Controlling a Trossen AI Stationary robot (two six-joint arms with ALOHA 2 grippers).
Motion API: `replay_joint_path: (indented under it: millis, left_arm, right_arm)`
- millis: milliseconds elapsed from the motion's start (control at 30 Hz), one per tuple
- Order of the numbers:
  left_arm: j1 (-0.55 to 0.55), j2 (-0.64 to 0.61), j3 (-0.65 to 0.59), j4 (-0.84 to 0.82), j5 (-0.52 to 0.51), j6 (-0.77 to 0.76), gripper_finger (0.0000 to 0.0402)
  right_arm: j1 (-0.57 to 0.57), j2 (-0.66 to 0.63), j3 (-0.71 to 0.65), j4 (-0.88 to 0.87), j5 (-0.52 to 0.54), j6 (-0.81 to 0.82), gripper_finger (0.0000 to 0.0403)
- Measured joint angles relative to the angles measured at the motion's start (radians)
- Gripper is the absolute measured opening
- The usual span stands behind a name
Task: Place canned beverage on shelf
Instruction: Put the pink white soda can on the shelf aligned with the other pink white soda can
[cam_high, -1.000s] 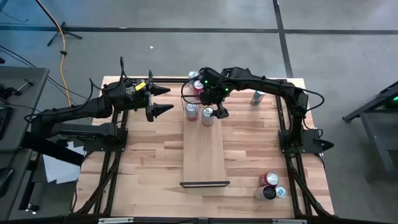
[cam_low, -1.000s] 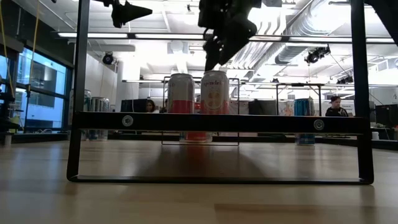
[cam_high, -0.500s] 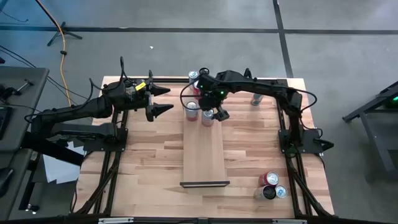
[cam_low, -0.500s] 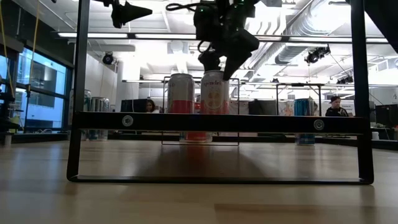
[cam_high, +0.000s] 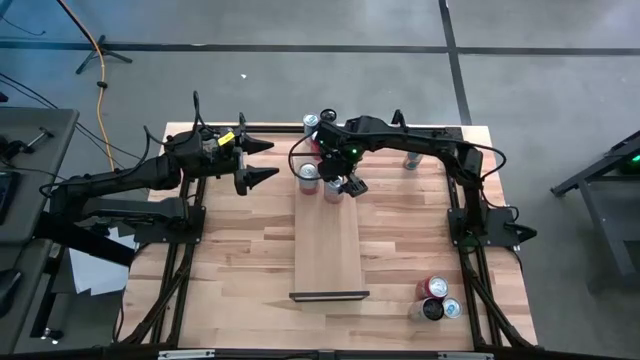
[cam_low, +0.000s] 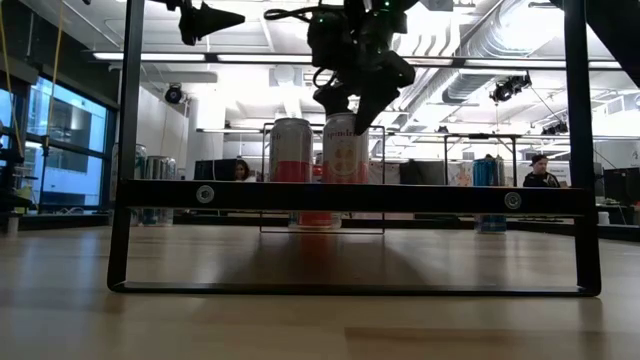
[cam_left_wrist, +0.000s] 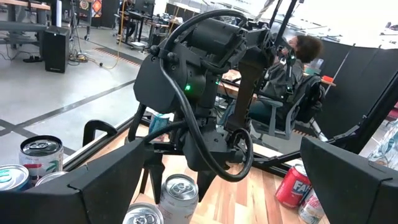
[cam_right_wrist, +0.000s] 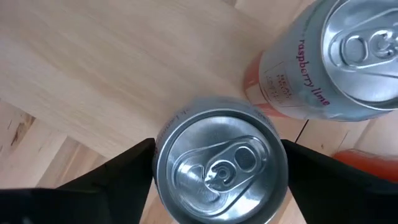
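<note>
At the far end of the long pale wooden shelf (cam_high: 327, 236), the right gripper (cam_high: 340, 186) hangs over a silver-topped pink beverage can (cam_low: 345, 148), with its dark fingers (cam_right_wrist: 106, 175) closing on both sides of the can and already touching it, so it is just taking hold. In the wrist view the can sits exactly between the closing fingers, which suggests the gripper is beginning a grasp. The can stands upright on the shelf, close beside a second silver can with a red band (cam_low: 291, 150). The left gripper (cam_high: 258, 162) waits well apart over the wooden surface (cam_high: 240, 260), fingers open and empty, probably to keep clear of the working arm.
</note>
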Motion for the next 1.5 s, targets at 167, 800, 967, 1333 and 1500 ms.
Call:
replay_joint_path:
  millis: [167, 800, 967, 1333, 1500]
  left_arm:
    - [0.000, 0.000, 0.000, -0.001, 0.000, 0.000, 0.0390]
    - [0.000, 0.000, 0.000, -0.003, 0.000, 0.002, 0.0390]
    - [0.000, 0.000, 0.000, -0.003, 0.000, 0.002, 0.0390]
    - [0.000, 0.000, 0.000, -0.002, 0.000, 0.001, 0.0390]
    - [0.000, 0.000, 0.000, -0.002, 0.000, 0.001, 0.0390]
  right_arm:
    - [0.000, 0.000, 0.000, -0.001, 0.015, -0.012, 0.0300]
    - [0.018, -0.101, 0.000, 0.015, 0.234, 0.825, 0.0294]
    - [0.040, -0.101, 0.000, 0.020, 0.308, 0.959, 0.0294]
    - [0.061, -0.060, 0.000, 0.023, 0.357, 1.052, 0.0294]
    - [0.061, -0.055, 0.000, 0.058, 0.364, 1.058, 0.0293]
